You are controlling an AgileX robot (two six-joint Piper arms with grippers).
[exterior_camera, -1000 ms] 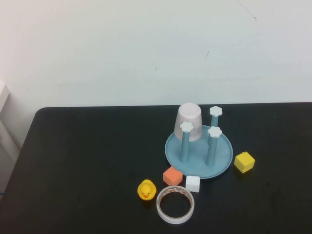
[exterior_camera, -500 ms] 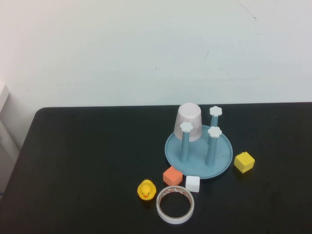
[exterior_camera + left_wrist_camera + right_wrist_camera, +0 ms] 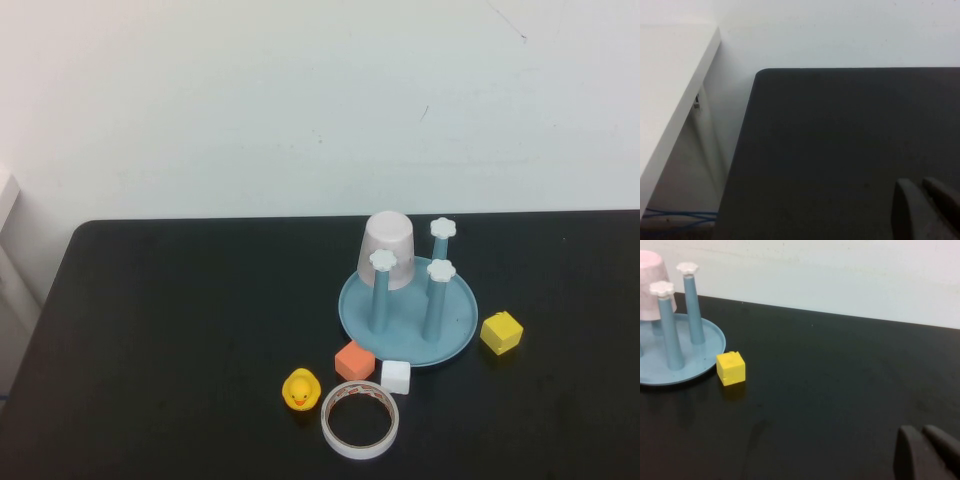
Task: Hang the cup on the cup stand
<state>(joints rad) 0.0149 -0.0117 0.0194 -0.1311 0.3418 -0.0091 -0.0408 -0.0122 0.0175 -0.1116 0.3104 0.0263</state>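
Pale pink translucent plastic cup (image 3: 388, 250) sat inverted over rear post of round light-blue cup stand (image 3: 455, 335); task judged complete. Left gripper (image 3: 926, 207) and right gripper (image 3: 927, 451): fingers together, empty, well apart from stand.

On the black tabletop (image 3: 180, 330), an orange block (image 3: 354, 360) and white block (image 3: 396, 376) sit together; a yellow duck (image 3: 300, 389) at 9 o'clock of the tape ring (image 3: 360, 419); a yellow cube (image 3: 501, 332) at 3 o'clock, apart.
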